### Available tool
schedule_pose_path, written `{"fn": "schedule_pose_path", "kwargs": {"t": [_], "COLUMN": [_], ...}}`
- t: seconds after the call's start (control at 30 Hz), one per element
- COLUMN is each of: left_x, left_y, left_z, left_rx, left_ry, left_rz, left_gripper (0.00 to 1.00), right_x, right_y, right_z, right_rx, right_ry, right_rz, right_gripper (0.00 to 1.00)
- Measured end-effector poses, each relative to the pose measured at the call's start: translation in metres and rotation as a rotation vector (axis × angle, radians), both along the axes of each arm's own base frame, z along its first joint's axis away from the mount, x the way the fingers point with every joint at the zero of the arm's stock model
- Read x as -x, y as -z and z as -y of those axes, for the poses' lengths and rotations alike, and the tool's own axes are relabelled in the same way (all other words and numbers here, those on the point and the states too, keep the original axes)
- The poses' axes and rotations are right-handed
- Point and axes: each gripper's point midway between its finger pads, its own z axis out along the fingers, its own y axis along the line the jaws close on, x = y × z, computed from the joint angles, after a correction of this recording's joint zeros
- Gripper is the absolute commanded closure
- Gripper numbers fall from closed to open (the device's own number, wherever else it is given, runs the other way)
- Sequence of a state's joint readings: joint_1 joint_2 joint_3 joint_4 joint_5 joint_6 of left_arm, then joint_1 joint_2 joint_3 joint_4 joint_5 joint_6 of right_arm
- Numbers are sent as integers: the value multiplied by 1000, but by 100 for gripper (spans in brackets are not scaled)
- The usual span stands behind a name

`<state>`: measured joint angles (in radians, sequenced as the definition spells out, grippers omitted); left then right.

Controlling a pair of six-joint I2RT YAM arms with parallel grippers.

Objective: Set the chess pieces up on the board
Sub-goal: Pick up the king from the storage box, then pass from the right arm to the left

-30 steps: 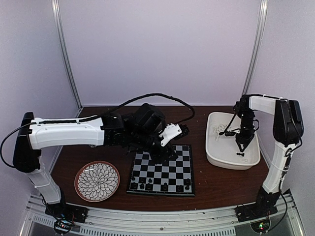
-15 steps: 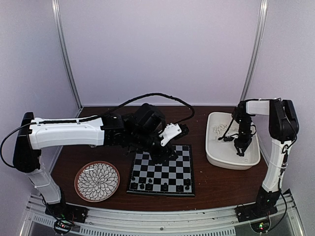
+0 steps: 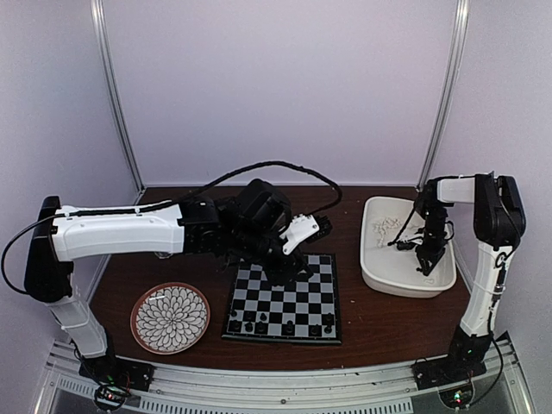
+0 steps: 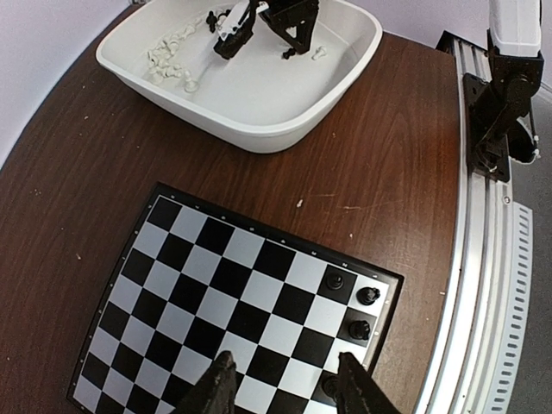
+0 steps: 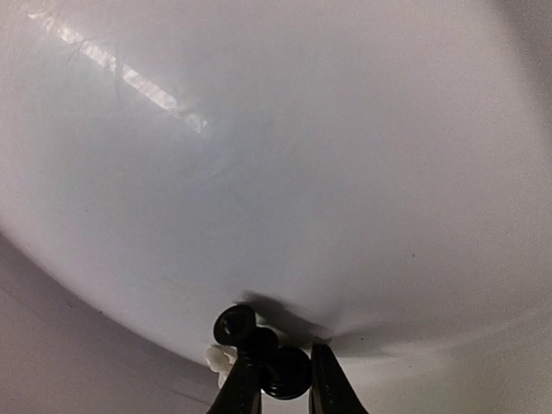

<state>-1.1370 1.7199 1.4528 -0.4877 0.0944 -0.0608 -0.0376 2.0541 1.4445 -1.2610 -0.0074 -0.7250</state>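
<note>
Bottom centre: right gripper (image 5: 278, 386) narrow, pinching black piece (image 5: 274, 366) low in tub (image 5: 259, 172). Grip looks off-centre, so the piece may twist out or drag the touching white piece (image 5: 216, 355) along. Lower frame: left gripper (image 4: 285, 392) part-open, empty, over board (image 4: 216, 285).

The tub (image 4: 263, 129) looks glossy white plastic, the chess piece (image 5: 285, 371) shiny black, the board (image 4: 216, 285) smooth, the table (image 4: 388, 190) matt wood.

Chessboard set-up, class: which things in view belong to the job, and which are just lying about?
Job: chessboard; black pieces on it; the white tub and white pieces in it; black piece at the right gripper.
Lying about: flower-patterned plate.
</note>
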Motion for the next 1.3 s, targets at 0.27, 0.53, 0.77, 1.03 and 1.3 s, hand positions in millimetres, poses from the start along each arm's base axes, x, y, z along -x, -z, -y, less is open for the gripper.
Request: {"fn": "schedule_pose_path", "kwargs": {"t": [0.27, 0.53, 0.77, 1.03, 1.3], "left_x": [-7, -18, -24, -28, -26], "left_y": [-10, -32, -52, -64, -83], "left_z": [3, 13, 41, 56, 66], "left_rx": [21, 79, 186, 304, 421], "left_ry": [-8, -9, 7, 2, 14], "left_rz": [5, 13, -80, -222, -299], "left_gripper": [59, 59, 59, 59, 59], "right_x": [-3, -16, -10, 42, 65], "right_y": [-25, -101, -208, -241, -250], "right_z": [-21, -56, -134, -228, -256], "right_rx": [-130, -324, -607, -785, -847], "right_ry": [43, 89, 7, -174, -218], "right_rz": [72, 217, 371, 260, 200], "right_gripper": [92, 90, 90, 89, 88]}}
